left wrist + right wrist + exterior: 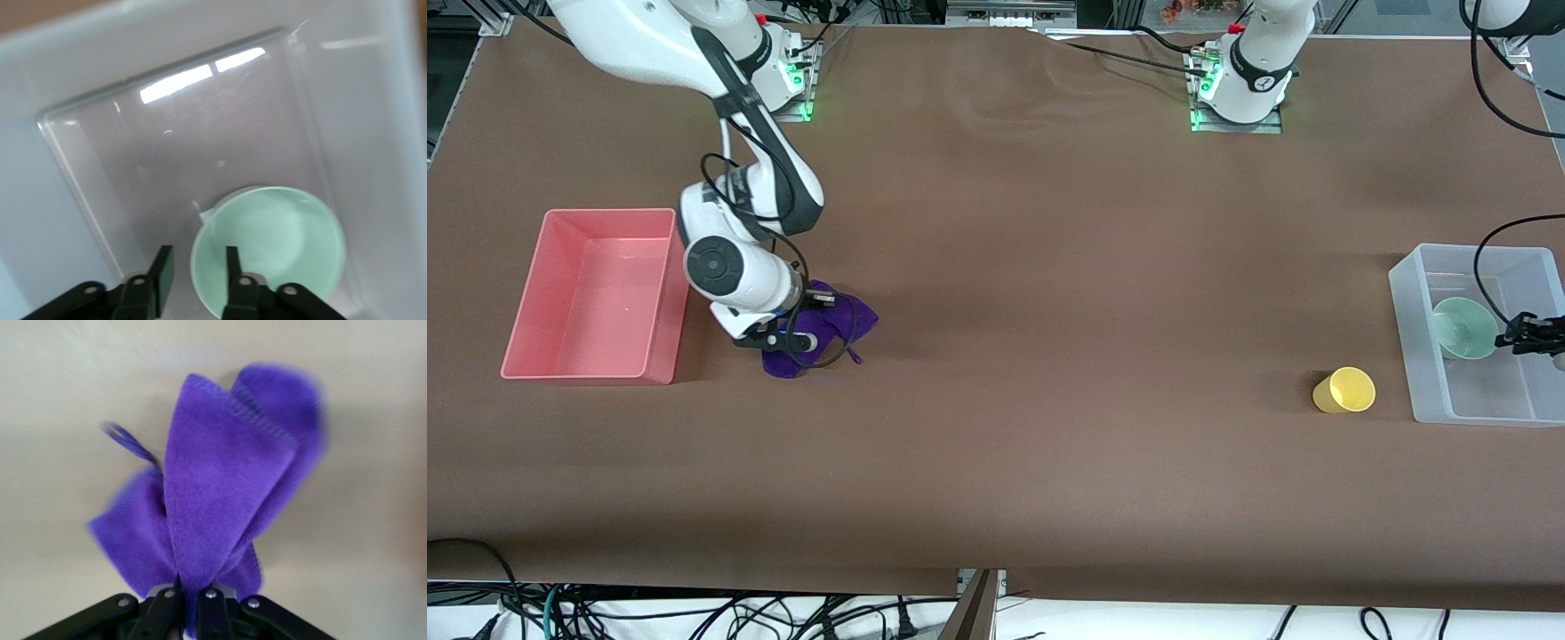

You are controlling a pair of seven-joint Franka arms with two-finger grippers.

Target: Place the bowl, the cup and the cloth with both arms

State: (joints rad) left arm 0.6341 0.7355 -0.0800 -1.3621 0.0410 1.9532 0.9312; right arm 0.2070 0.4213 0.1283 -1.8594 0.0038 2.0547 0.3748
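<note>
The pale green bowl (1463, 327) sits in the clear bin (1467, 249) at the left arm's end of the table. My left gripper (1525, 336) is over it and open. In the left wrist view, the left gripper (198, 267) straddles the rim of the bowl (280, 240), one finger inside and one outside. My right gripper (787, 342) is shut on the purple cloth (845, 320) beside the pink bin. In the right wrist view, the cloth (220, 493) bunches up into the right gripper (193, 597). The yellow cup (1345, 390) stands upright on the table beside the clear bin.
An empty pink bin (596, 213) stands at the right arm's end of the table. The clear bin's floor (200, 133) holds only the bowl. Brown cloth covers the table between the two bins.
</note>
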